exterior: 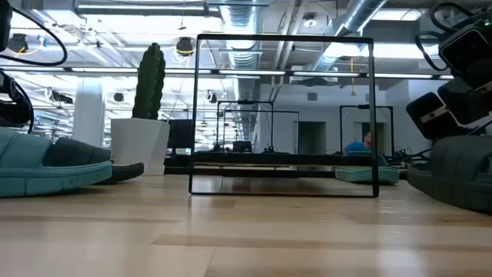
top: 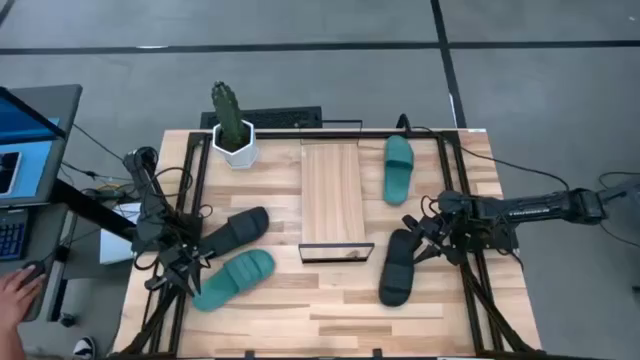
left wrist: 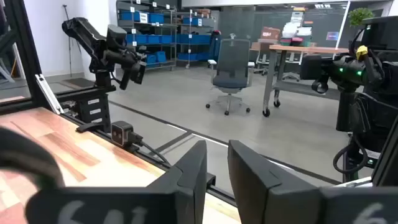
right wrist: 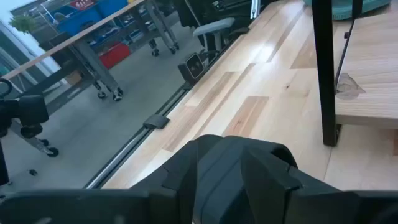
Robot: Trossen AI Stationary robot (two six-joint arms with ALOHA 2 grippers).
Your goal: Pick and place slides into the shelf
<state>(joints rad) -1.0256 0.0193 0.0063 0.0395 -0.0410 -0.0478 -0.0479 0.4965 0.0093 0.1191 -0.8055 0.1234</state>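
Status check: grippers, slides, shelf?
Left gripper between left slides, open. Right gripper at black slide. Shelf empty; four slides on table.

This was a robotics lab in an open industrial hall. Exposed silver ventilation ducts (exterior: 338,46) and strip lights ran under the ceiling, the floor was bare grey concrete (top: 300,25), metal racks held blue storage bins (left wrist: 155,37), and a grey swivel office chair (left wrist: 230,71) stood near wheeled wood-topped workbenches (left wrist: 298,53).

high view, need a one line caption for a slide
Four slides lie around the empty shelf; the left pincer sits beside a teal slide and the right pincer beside a black slide.
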